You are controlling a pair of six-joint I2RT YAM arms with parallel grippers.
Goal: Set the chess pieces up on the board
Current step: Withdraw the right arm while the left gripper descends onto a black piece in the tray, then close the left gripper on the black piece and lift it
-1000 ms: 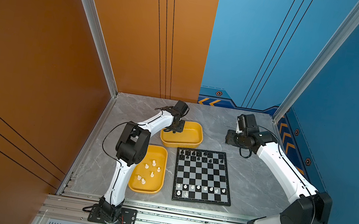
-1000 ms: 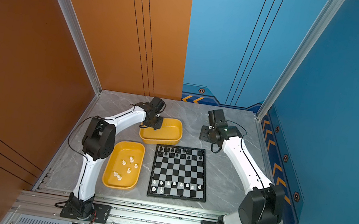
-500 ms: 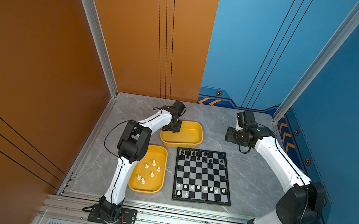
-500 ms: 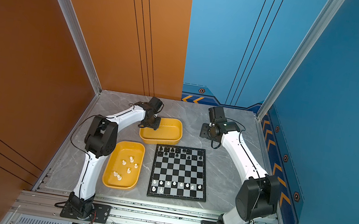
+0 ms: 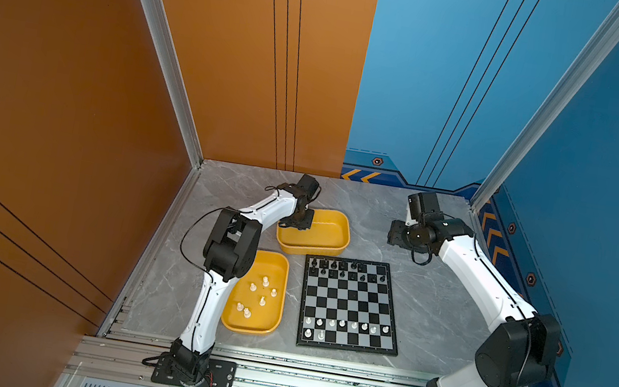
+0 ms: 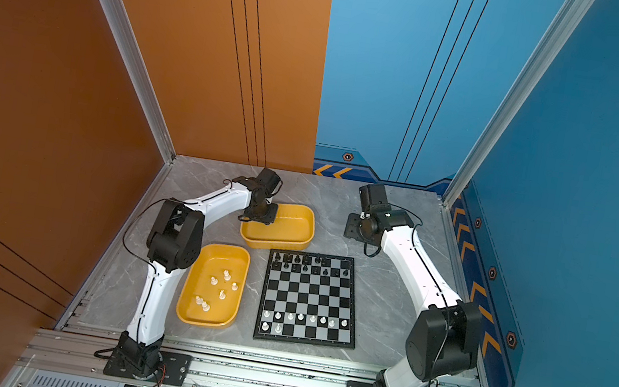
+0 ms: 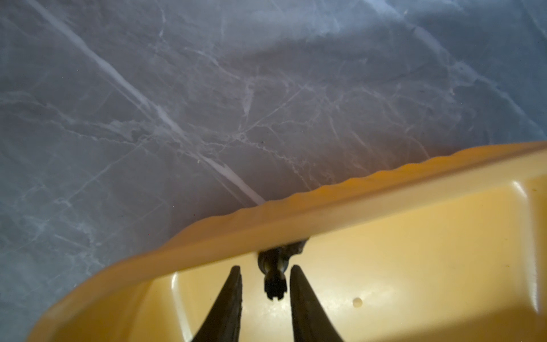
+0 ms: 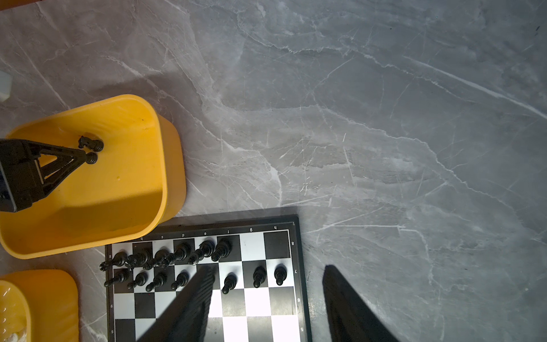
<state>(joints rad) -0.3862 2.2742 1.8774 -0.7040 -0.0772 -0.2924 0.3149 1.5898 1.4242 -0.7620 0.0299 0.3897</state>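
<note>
**A:** What sits around the left pincer (image 5: pixel 297 223)?

**B:** It is down inside the far yellow tray (image 5: pixel 311 250), at that tray's left end in both top views and close against a wall. A black piece (image 7: pixel 275 284) with a notched crown stands between its fingers (image 7: pixel 233 299). A second black piece (image 8: pixel 90 143) rests just beside it, nearer the wall. In the left wrist view the tray's rim cuts across the bases of both.

**A:** Has it hold of the piece?

**B:** Not that I can see. The jaws are narrowly parted, one on each side, and a sliver of yellow shows on either side of the crown.

**A:** And the right pincer (image 8: pixel 268 268)?

**B:** Spread wide with nothing in it, hanging over the far right corner of the board (image 5: pixel 350 298).

**A:** Where does the board lie?

**B:** Flat on the grey marbled bench (image 5: pixel 428 306). It has black and silver squares inside a thin black border. The far tray is just behind its far left corner, and the near yellow tray (image 5: pixel 250 330) is just beside its left edge. The left arm's elbow overhangs that near tray's corner.

**A:** The pieces?

**B:** Black pieces (image 5: pixel 346 271) crowd the two far rows. White pawns (image 5: pixel 346 325) line the second row from the front, and two white men (image 5: pixel 314 334) stand in front of them at the left. Six loose white pieces (image 5: pixel 262 292) are in the near tray.
</note>
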